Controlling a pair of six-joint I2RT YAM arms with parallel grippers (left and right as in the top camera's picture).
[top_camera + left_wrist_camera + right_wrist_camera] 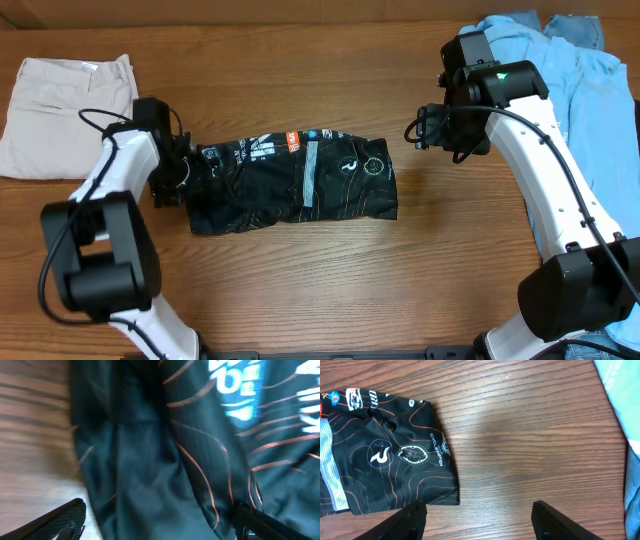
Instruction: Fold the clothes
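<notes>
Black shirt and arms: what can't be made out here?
- Left wrist view: black shirt smeared by motion blur; its white lettering unreadable.
- Overhead: left jaws hidden under their own wrist at the shirt's left end; contact with cloth unclear.
- Right wrist view: right jaws' tips cut off by the bottom edge.
- Overhead: blue garment runs under the right arm and off the edge.

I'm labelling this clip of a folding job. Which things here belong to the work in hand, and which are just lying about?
In the job: black shirt, mid-table; left gripper, open over its end; right gripper, open above the table beside it.
Lying about: beige garment, folded, far left corner; light blue garments, heaped at the right edge, perhaps waiting.
</notes>
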